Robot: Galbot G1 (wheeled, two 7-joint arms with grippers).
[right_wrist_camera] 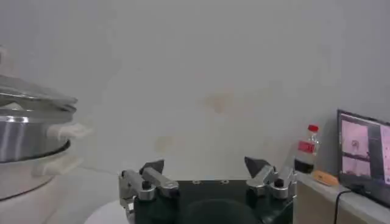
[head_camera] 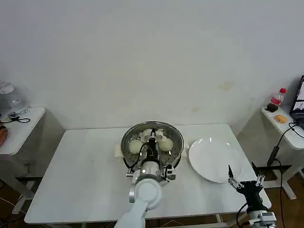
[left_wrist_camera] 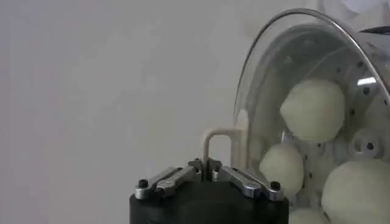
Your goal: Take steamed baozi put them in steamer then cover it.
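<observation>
Left gripper (left_wrist_camera: 208,165) clamped on cover (left_wrist_camera: 286,73) handle — baozi (left_wrist_camera: 314,109) blurred behind glass.

The head view looks down and forward from above the white rectangular table (head_camera: 80,166), taking in the whole tabletop with the round stainless-steel steamer (head_camera: 152,145) at frame centre. The left wrist view sits very close, facing the clear glass cover (left_wrist_camera: 304,91) and its cream bar handle (left_wrist_camera: 216,143) at centre right. The right wrist view looks level across the table, catching the same steamer (right_wrist_camera: 27,137) at its left edge.
</observation>
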